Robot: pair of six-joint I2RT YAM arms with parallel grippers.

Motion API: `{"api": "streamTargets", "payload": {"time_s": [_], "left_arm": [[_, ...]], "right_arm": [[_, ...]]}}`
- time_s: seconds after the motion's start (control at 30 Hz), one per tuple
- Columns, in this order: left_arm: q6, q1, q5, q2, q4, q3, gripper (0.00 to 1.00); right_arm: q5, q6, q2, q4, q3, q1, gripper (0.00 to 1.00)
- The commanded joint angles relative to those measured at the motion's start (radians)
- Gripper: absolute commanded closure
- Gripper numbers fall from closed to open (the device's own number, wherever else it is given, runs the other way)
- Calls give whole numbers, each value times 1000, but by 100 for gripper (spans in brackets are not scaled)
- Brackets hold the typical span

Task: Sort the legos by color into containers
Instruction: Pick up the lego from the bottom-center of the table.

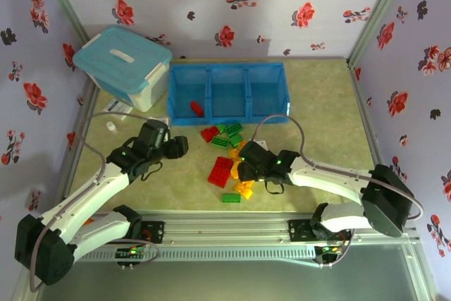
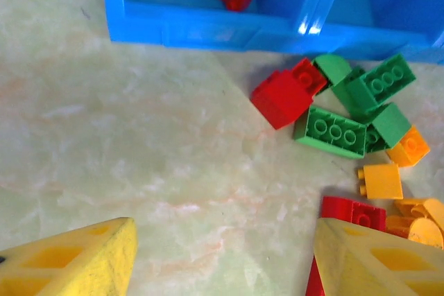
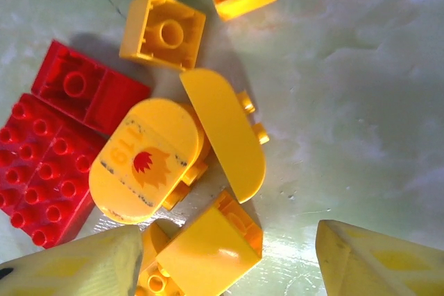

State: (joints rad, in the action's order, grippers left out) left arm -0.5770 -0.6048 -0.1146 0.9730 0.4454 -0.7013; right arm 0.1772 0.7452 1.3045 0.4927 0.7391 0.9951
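Yellow fingertips (image 3: 76, 265) of the right gripper (image 3: 229, 244) frame the bottom of the right wrist view. They are spread wide with nothing between them, poised over a tight cluster of yellow-orange legos (image 3: 187, 150). Directly between the fingers lies a plain yellow block (image 3: 208, 247). Above it a rounded piece with a flame print (image 3: 142, 161) leans against a half-round plate (image 3: 222, 133); whether those two are clipped together is hard to tell. Red bricks (image 3: 41, 164) touch the cluster on its left.

The left gripper (image 2: 225, 240) is likewise open and empty above bare table (image 2: 139, 136), near the green bricks (image 2: 331, 131) that lie just in front of the blue tray (image 2: 194, 29). One red brick (image 1: 196, 108) already sits in the tray's left compartment.

These pieces should be light, rigid and hard, with glossy sides that could slip under the pads. The plain yellow block looks the easiest to take, pinched across its flat parallel sides rather than over studs or curved edges. Its neighbours press close, though, and may be dragged along.
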Motion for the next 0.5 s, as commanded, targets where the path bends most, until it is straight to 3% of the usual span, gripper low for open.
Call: {"api": "streamTargets", "payload": {"time_s": [0.0,0.47], "left_arm": [[-50,-34,0,-4,-40,30,32],[-15,-140,-41,-29,-49,64,32]], "right_arm": [[32,62,33,3,5,30,33],[46,112,148,-21,12,70,34]]}}
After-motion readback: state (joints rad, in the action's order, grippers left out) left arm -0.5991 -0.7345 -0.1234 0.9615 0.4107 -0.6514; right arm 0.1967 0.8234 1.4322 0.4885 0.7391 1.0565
